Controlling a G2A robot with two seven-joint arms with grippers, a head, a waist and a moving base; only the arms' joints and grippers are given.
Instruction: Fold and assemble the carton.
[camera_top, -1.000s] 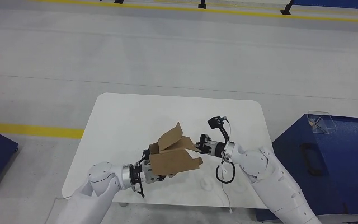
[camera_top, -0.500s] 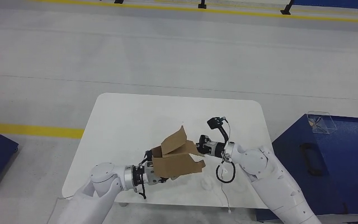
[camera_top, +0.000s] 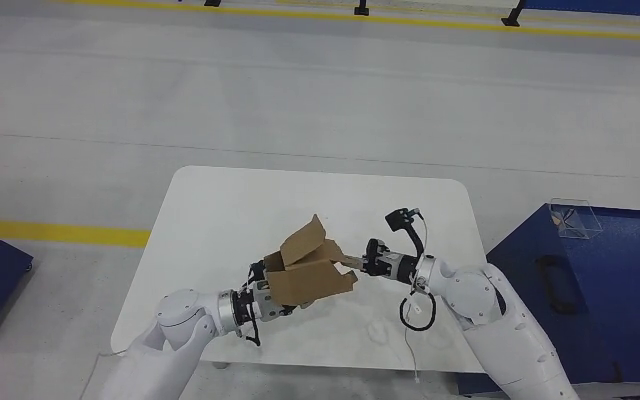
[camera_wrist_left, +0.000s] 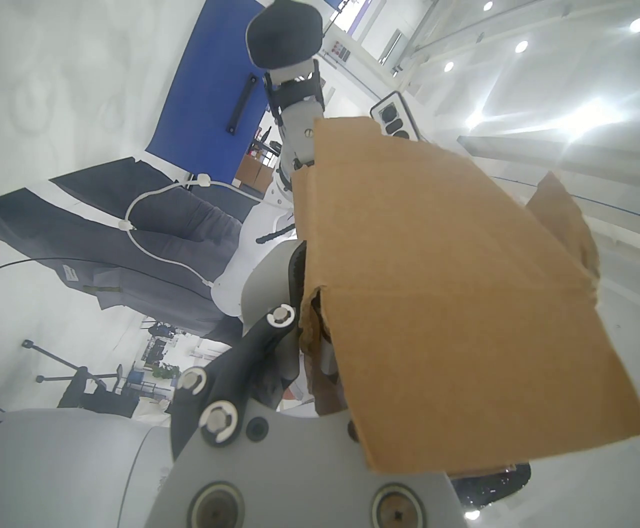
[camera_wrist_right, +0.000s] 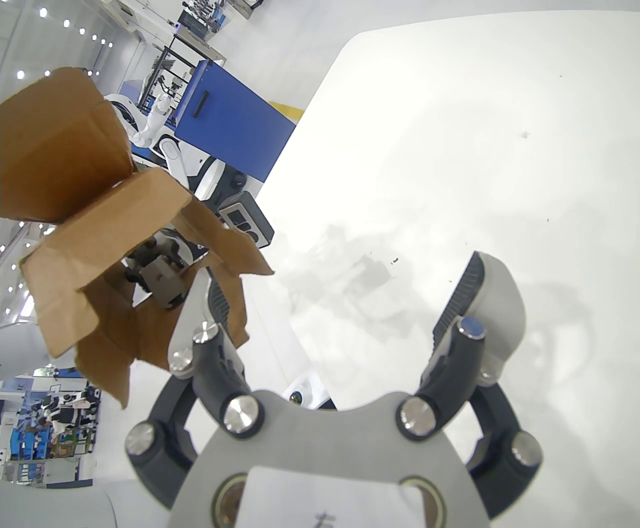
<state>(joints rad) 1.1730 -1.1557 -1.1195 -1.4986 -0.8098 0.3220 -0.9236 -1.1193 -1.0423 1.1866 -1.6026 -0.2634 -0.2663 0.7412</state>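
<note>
We see the brown carton (camera_top: 305, 270) held in the air over the near middle of the white table (camera_top: 230, 210). It is partly opened, with its flaps sticking out. Our left gripper (camera_top: 262, 292) pinches it from the left side. Our right gripper (camera_wrist_right: 350, 280) sits just right of the carton with its fingers (camera_wrist_right: 480, 290) spread wide, one resting against a side flap (camera_wrist_right: 235, 260).

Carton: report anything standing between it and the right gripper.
Nothing visible does. The right gripper, jaws open, sits right at the carton, with one jaw touching a side flap.
</note>
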